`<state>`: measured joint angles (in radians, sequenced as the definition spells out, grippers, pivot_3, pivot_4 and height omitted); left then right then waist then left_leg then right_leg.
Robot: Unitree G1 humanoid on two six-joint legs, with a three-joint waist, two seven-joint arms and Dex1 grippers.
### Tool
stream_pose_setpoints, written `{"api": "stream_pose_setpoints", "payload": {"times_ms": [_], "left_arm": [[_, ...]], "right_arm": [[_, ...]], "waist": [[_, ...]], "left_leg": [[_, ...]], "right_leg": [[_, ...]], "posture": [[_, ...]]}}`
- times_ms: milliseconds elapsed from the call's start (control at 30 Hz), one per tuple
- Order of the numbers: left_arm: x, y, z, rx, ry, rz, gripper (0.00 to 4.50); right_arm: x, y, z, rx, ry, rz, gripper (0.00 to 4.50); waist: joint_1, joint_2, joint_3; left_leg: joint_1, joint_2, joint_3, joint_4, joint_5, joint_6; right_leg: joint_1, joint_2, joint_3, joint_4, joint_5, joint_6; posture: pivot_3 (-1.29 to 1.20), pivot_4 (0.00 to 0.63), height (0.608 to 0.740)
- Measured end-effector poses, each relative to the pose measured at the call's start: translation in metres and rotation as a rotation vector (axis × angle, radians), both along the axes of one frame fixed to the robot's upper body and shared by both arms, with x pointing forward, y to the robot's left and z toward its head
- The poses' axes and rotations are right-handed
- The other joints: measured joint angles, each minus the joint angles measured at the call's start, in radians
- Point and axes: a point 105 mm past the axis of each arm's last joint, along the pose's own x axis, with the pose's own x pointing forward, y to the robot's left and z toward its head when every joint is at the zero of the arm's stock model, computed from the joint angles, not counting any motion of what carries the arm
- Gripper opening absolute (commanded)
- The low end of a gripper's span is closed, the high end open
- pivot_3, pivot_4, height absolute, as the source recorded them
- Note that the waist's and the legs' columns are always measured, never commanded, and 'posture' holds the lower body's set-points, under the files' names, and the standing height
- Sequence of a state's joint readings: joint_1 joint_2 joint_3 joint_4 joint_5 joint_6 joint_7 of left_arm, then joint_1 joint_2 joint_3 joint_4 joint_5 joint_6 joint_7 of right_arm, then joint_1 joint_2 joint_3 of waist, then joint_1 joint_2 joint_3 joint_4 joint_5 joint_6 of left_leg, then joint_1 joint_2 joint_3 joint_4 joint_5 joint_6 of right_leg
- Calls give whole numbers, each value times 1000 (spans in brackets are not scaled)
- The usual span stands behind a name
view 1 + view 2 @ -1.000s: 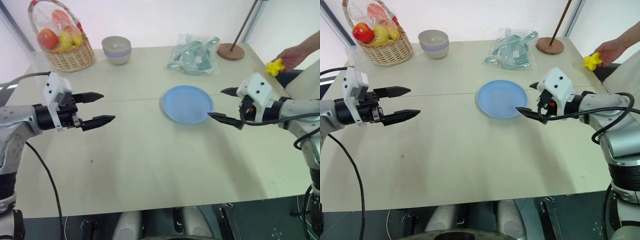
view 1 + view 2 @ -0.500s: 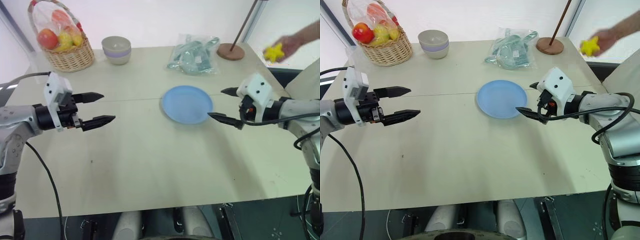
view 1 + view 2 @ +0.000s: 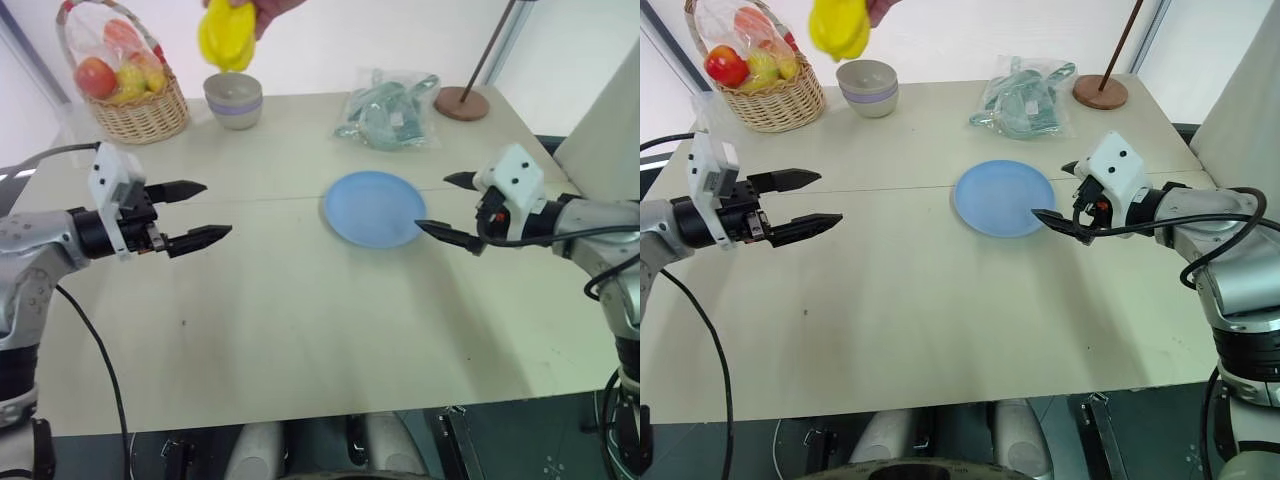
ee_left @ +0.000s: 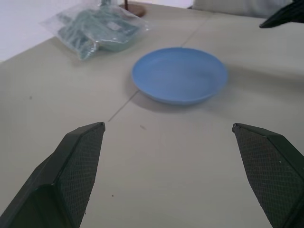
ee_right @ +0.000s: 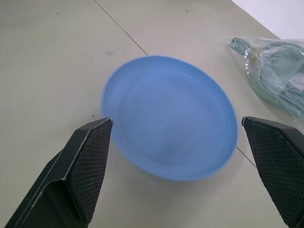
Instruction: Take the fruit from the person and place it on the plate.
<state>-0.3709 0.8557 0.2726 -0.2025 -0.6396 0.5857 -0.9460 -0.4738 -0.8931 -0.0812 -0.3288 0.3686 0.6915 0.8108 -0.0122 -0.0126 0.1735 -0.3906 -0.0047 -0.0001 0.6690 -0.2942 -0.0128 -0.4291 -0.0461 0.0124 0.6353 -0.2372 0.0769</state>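
While a person's hand (image 3: 268, 10) holds the fruit (image 3: 226, 35) above the bowl (image 3: 234, 100), long axis roughly vertical, no legible writing appears on any item. The plate (image 3: 375, 207) lies bare on the table (image 3: 300, 320). Left gripper (image 3: 200, 214) and right gripper (image 3: 450, 210) both stand wide open, holding nothing.

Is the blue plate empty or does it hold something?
Empty. The plate shows only bare blue; the person's hand holds the fruit above the table.

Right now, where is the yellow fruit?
In the head views the fruit is in the person's hand, held in the air at the far left, above the bowl and beside the wicker basket.
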Motion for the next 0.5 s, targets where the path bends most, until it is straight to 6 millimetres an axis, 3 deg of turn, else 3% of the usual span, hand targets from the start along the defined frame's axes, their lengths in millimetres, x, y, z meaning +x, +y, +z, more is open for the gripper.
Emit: {"api": "stream_pose_setpoints", "payload": {"times_ms": [167,333,500], "left_arm": [[13,-4,17,-185,-156,199,4500],[15,-5,9,-334,-221,413,4500],[21,-2,29,-437,-360,550,4500]], "right_arm": [[0,2,0,10,-3,4,4451],[2,7,2,21,-7,21,4451],[11,25,22,95,-71,53,4451]], "waist": [[2,-1,0],[0,-1,-1],[2,-1,0]], "left_leg": [[0,0,0,2,0,0],[0,0,0,3,0,0],[0,0,-1,13,0,0]], "right_leg": [[0,-2,0,1,0,0],[0,-2,1,3,0,0],[1,0,0,11,0,0]], "posture": [[0,150,740],[0,150,740],[0,150,740]]}}
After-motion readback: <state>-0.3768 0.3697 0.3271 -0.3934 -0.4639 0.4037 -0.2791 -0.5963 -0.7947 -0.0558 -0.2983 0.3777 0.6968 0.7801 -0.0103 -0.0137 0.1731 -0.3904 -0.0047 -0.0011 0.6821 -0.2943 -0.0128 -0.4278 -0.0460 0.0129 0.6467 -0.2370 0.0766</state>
